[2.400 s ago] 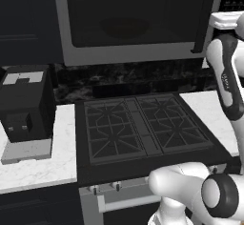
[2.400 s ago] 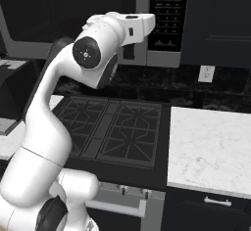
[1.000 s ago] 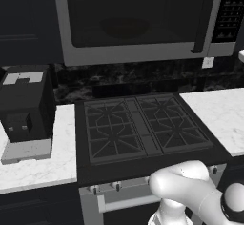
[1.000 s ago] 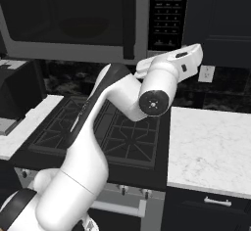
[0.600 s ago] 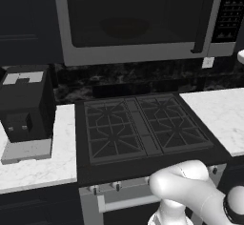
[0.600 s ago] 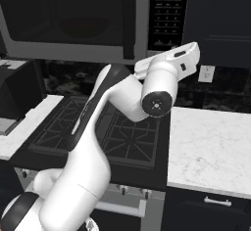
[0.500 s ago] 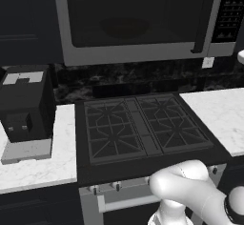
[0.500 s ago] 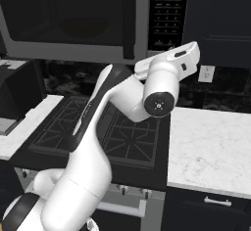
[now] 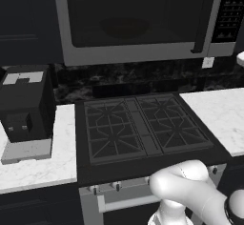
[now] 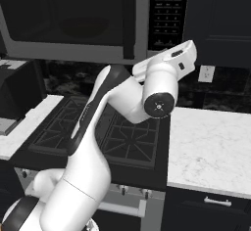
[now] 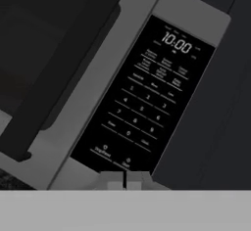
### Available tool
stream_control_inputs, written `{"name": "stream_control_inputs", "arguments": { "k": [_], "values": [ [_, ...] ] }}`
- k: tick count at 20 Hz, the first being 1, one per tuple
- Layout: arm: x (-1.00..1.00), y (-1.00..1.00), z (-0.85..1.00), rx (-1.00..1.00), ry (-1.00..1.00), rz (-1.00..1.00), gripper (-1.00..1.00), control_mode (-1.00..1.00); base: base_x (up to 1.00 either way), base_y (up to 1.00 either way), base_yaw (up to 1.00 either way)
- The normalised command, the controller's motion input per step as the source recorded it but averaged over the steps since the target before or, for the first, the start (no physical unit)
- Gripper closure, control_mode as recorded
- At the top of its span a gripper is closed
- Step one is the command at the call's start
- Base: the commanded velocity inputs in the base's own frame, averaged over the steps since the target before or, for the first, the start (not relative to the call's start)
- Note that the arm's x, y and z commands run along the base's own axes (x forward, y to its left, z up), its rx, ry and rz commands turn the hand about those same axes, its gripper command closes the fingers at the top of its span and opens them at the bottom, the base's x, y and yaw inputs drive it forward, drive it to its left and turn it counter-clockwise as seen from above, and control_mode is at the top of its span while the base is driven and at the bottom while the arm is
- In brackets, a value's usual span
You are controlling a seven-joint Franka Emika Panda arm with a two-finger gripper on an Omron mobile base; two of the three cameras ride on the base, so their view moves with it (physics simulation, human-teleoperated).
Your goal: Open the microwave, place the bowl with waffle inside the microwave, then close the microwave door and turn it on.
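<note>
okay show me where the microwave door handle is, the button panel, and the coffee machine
microwave door handle (image 10: 129,19), right base view, middle of the black vertical bar.
button panel (image 11: 144,110), hand view, among the keypad buttons under the clock.
coffee machine (image 9: 26,106), left base view, on its black front face.

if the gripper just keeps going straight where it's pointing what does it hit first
Most likely the black button panel at the right of the microwave, near its bottom row of buttons. The shut gripper points there with nothing between, though the gap is hard to judge.
</note>
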Motion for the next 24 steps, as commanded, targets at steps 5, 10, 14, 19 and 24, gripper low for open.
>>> {"name": "stream_control_inputs", "arguments": {
  "k": [5,10,14,19,24],
  "values": [
    [-0.07,0.24,-0.04,-0.09,0.00,-0.03,1.00,-1.00,0.00,0.00,0.00],
    [0.03,0.03,-0.05,-0.05,0.00,-0.02,1.00,-1.00,0.00,0.00,0.00],
    [0.02,0.14,-0.12,-0.01,0.00,0.00,1.00,-1.00,0.00,0.00,0.00],
    [0.00,0.08,-0.14,-0.03,0.00,0.00,1.00,-1.00,0.00,0.00,0.00],
    [0.15,0.00,-0.07,-0.03,0.01,0.00,1.00,-1.00,0.00,0.00,0.00]
  ]
}}
